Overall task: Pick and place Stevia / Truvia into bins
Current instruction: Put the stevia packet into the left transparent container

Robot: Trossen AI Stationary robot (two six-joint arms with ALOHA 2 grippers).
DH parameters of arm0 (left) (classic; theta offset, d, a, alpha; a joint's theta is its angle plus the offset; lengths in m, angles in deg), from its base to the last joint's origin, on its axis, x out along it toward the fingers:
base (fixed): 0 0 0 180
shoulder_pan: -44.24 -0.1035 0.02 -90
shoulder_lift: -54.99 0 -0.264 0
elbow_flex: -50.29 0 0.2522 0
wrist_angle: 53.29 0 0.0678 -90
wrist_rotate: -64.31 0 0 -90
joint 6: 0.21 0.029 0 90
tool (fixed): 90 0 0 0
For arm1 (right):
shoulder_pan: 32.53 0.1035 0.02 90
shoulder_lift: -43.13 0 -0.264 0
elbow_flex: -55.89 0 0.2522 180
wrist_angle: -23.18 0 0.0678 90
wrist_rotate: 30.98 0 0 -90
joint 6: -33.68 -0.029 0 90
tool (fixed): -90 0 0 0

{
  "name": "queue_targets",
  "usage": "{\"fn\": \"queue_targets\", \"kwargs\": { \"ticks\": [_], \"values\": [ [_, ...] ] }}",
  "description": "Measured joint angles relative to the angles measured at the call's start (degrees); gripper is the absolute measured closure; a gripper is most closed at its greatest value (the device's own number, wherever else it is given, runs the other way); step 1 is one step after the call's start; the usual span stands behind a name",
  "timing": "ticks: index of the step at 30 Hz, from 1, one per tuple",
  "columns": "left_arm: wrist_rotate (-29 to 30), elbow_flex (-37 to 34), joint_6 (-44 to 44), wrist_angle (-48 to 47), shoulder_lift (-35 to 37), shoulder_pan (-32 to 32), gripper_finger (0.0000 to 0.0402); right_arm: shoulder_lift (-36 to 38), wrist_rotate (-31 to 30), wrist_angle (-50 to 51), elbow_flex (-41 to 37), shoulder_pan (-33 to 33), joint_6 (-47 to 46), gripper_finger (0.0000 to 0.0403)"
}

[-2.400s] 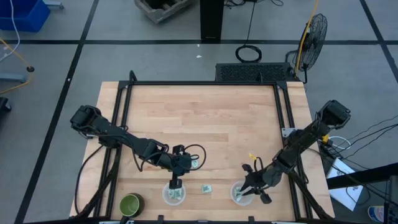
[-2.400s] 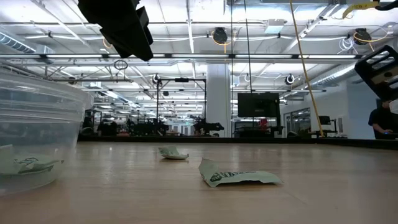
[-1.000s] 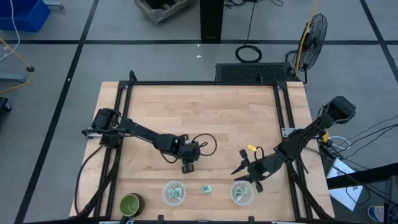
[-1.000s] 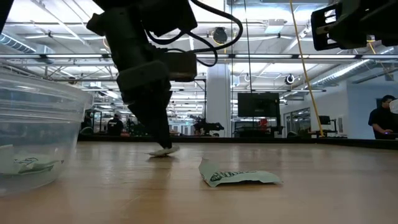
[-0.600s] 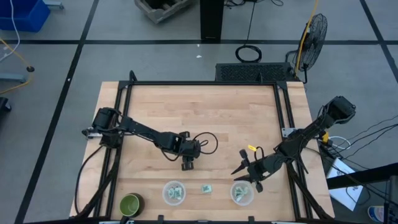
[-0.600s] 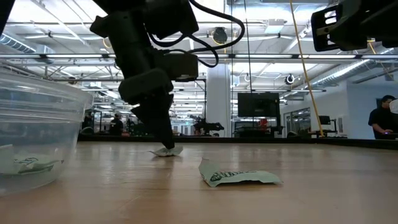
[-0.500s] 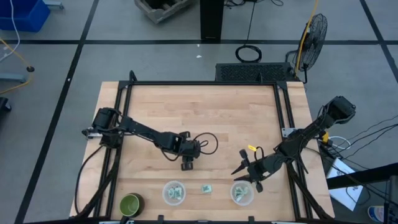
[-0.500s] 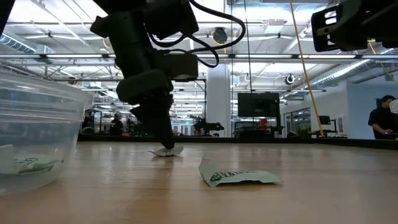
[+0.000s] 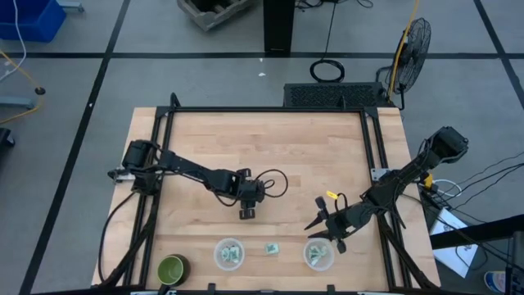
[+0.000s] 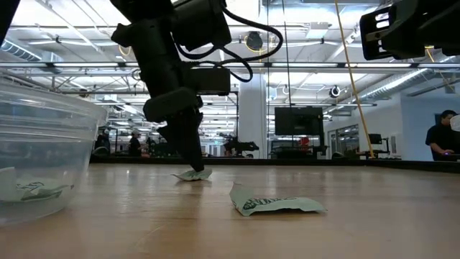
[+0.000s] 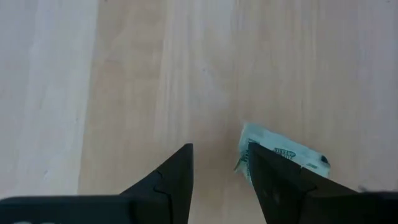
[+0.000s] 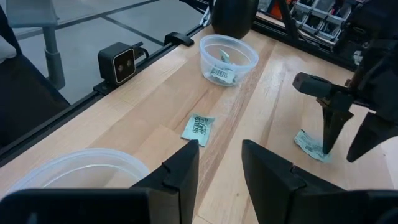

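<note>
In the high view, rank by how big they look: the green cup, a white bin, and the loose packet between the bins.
1. Left white bin, about level with
2. green cup, too alike to rank.
3. Loose packet, clearly smallest.

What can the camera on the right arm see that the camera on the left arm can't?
Only the right wrist view shows the two clear cups, one far with packets inside and one near, a loose packet lying between them, and the left gripper from the side, its tips down at a packet. Both wrist views show that gripper's jaws apart, with bare wood between them. Both show the wooden table and the packet beside the left gripper.
</note>
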Motion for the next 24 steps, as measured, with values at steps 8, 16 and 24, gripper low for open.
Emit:
{"fn": "queue_targets", "kwargs": {
  "ticks": [8,16,24],
  "values": [
    [-6.2,-0.1,0.2,0.1,0.0,-0.1,0.0243,0.0,0.0,0.0,0.0,0.0,0.0,0.0287],
    [-5.8,-4.2,1.1,3.3,0.5,0.3,0.0245,0.0,0.0,1.3,0.0,0.0,-0.5,0.0287],
    [-6.6,-4.6,4.5,5.0,0.3,0.3,0.0354,0.0,0.0,1.3,0.0,0.0,-0.5,0.0287]
  ]
}}
